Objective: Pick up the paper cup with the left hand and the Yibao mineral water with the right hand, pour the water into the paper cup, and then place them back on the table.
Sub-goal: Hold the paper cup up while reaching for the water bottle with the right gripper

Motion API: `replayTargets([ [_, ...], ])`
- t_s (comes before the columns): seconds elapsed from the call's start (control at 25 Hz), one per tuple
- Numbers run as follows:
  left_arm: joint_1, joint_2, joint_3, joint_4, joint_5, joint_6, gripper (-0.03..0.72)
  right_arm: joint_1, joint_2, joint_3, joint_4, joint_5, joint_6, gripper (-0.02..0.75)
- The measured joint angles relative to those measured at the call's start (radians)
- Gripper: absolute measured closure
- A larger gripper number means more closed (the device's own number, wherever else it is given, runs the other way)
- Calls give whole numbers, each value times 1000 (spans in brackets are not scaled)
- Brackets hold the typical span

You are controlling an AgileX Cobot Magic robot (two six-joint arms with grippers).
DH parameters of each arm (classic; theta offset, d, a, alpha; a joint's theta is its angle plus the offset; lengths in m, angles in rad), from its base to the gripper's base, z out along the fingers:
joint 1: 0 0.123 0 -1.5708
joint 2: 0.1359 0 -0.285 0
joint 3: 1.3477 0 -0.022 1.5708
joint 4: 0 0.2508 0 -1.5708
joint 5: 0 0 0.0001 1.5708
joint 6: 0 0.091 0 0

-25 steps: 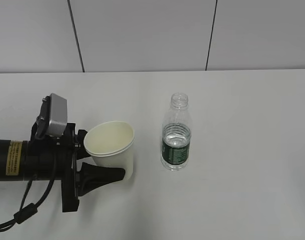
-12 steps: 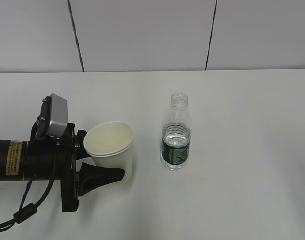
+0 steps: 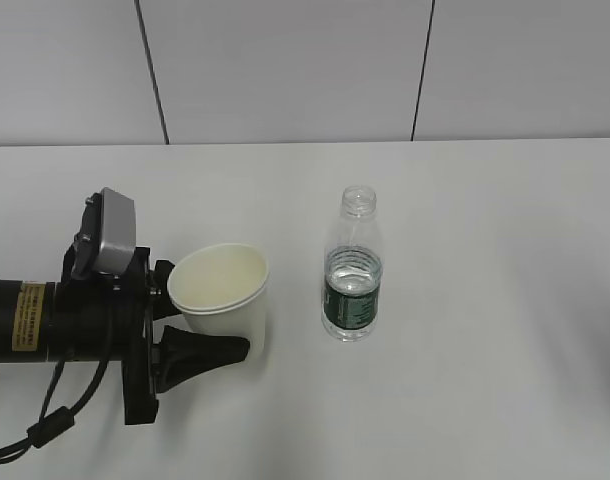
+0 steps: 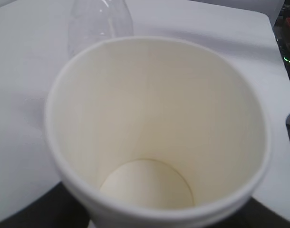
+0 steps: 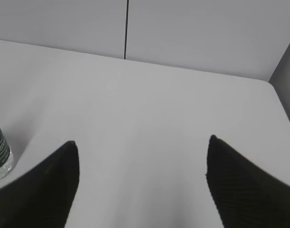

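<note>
Nothing visibly moved; left hand [image 3: 190,335] apparently clasps paper cup [image 3: 225,300].

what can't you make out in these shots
- Right arm: absent from the exterior view; the right wrist view shows only its open gripper.
- Bottle: cut by the left edge in the right wrist view; the cup hides all but its top in the left wrist view.
- Left gripper: far finger hidden behind the cup, exterior view.
- Label text: too small.

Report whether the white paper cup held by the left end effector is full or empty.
Empty. The left wrist view looks straight into the white tapered paper cup and shows its dry cream bottom, with no water inside.
</note>
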Motion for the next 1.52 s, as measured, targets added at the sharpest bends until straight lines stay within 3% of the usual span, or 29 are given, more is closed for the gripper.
replayTargets([
  [0.36,0,0,0,0,0,0,256,0,140,150,-20,-291,4,126],
  [0.48,0,0,0,0,0,0,256,0,210,188,-109,-437,94,127],
  [0.72,0,0,0,0,0,0,256,0,454,215,-451,-799,299,142],
  [1.0,0,0,0,0,0,0,256,0,811,197,-587,-1154,322,144],
  [1.2,0,0,0,0,0,0,256,0,986,149,-668,-1269,322,144],
  [1.52,0,0,0,0,0,0,256,0,1103,41,-819,-1289,322,144],
])
